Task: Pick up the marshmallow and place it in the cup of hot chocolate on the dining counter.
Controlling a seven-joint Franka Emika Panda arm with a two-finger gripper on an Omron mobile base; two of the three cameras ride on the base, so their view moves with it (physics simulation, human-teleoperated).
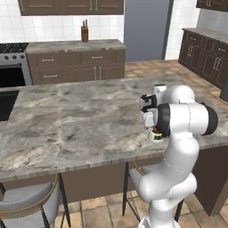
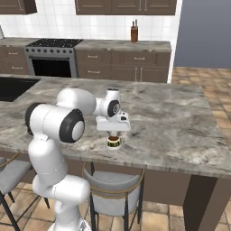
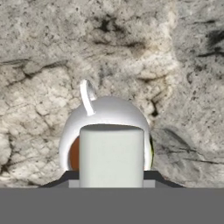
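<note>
While the arm is reaching out over the desk (image 1: 80, 116), the tool (image 2: 113, 133) is hanging directly above the cup (image 2: 114, 142), near the desk's front edge. In the hand view, the tool is closed on the marshmallow (image 3: 111, 155), a white block held between the two dark fingertips (image 3: 151, 176). The marshmallow is sitting over the mouth of the cup (image 3: 107, 131), covering most of the brown liquid; whether it is touching the liquid cannot be told. The cup's handle (image 3: 87, 97) is pointing away toward the top of the hand view.

The desk is showing a grey-beige marbled stone top, with dark veins running across it, over a dark brown base. A dark sink (image 1: 6, 103) is sitting in the desk at the far left. Grey stools (image 2: 113, 191) with thin dark frames are standing along the near side. Behind the desk, dark brown cabinets (image 1: 75, 64) are lining a white tiled wall, a stove (image 2: 52, 58) is standing among them, and a knife block (image 1: 84, 32) is standing on the wall counter. The floor (image 2: 198, 81) is showing tan tiles.
</note>
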